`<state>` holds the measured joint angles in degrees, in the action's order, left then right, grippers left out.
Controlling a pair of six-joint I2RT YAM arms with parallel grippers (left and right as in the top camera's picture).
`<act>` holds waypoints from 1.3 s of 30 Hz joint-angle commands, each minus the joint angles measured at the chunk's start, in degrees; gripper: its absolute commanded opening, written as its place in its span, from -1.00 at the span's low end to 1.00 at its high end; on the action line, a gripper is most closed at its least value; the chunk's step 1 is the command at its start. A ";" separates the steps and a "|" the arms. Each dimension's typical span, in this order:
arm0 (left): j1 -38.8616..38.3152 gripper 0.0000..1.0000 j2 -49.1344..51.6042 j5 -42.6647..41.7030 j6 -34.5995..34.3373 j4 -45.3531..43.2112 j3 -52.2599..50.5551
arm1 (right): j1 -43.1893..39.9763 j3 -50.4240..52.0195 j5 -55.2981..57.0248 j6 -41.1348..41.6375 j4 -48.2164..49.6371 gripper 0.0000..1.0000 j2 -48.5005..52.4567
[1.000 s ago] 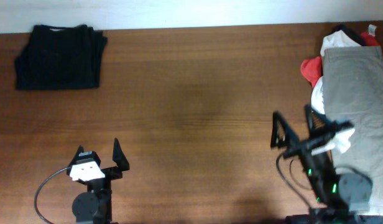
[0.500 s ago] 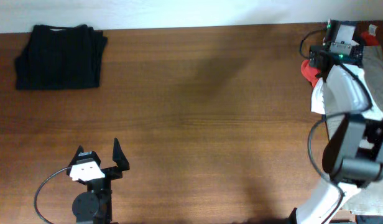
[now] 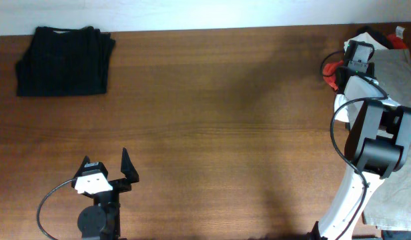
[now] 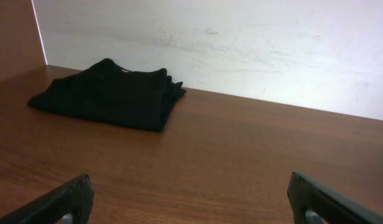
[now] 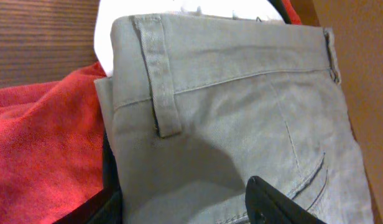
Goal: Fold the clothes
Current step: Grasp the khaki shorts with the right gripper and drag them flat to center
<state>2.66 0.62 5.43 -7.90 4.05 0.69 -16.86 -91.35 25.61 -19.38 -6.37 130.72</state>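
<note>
Right gripper (image 5: pixel 182 196) swung from near edge to far-right corner, jaws spread over khaki shorts (image 5: pixel 241 112) waistband; shorts lie along right edge, partly on red garment (image 5: pixel 42 143). Left gripper (image 3: pixel 107 167) spread, near edge.

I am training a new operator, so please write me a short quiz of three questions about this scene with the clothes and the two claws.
1. True or false: the left claw holds the black garment.
2. The right claw hangs over: A the shorts; B the black garment; C bare wood.
3. Fill in: the cloth beside the shorts' waistband is coloured ___.

Key: 1 false; 2 A; 3 red.
</note>
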 commanded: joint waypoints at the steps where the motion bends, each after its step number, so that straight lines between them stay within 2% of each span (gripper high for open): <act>1: 0.24 0.99 -0.22 0.39 0.50 0.09 -0.17 | -0.13 -1.14 0.35 0.37 0.37 -0.02 0.28; 2: 0.24 0.99 -0.22 0.39 0.50 0.09 -0.17 | -0.15 -1.14 0.35 0.37 0.37 -0.03 0.28; 4: 0.24 0.99 -0.22 0.39 0.50 0.09 -0.17 | -0.15 -1.14 0.31 0.37 0.20 0.14 0.33; 5: 0.24 0.99 -0.22 0.39 0.50 0.09 -0.17 | -0.15 -1.14 0.31 0.37 0.20 -0.07 0.33; 6: 0.24 0.99 -0.22 0.39 0.50 0.09 -0.17 | -0.15 -1.14 0.33 0.39 0.00 -0.56 0.33; 7: 0.24 0.99 -0.22 0.39 0.50 0.09 -0.17 | -0.15 -1.14 0.35 1.79 -0.07 -0.80 0.33; 8: 0.24 0.99 -0.22 0.39 0.50 0.09 -0.17 | -0.15 -1.14 0.35 2.34 -0.22 -0.92 0.33; 11: 0.24 0.99 -0.22 0.39 0.50 0.09 -0.17 | -0.15 -1.36 4.17 6.29 -0.22 -0.92 -0.68; 22: 0.24 0.99 -0.22 0.39 0.50 0.09 -0.17 | -0.13 -1.36 3.50 14.45 -3.54 -0.93 -9.29; 24: 0.24 1.00 -0.22 0.39 0.50 0.09 -0.17 | -0.15 -1.36 3.37 19.93 -5.20 -0.92 -13.88; 28: 0.24 0.99 -0.22 0.39 0.50 0.09 -0.17 | 2.40 -1.36 -1.01 19.87 -7.45 -0.92 -24.83; 30: 0.24 0.99 -0.22 0.39 0.50 0.09 -0.17 | 8.31 -1.36 -6.71 19.89 -8.04 -0.92 -28.98; 33: 0.24 0.99 -0.22 0.39 0.50 0.09 -0.17 | 19.61 -1.36 -8.92 21.24 -9.81 -0.93 -29.38; 36: 0.24 0.99 -0.22 0.39 0.50 0.09 -0.17 | 36.28 -1.33 -16.22 30.62 -10.62 -0.93 -28.00; 39: 0.24 0.99 -0.22 0.39 0.50 0.09 -0.17 | 50.90 -1.33 -18.67 38.32 -11.06 -0.92 -22.71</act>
<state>2.66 0.64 5.43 -7.92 4.05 0.69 25.10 -91.44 10.72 11.77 -17.61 104.14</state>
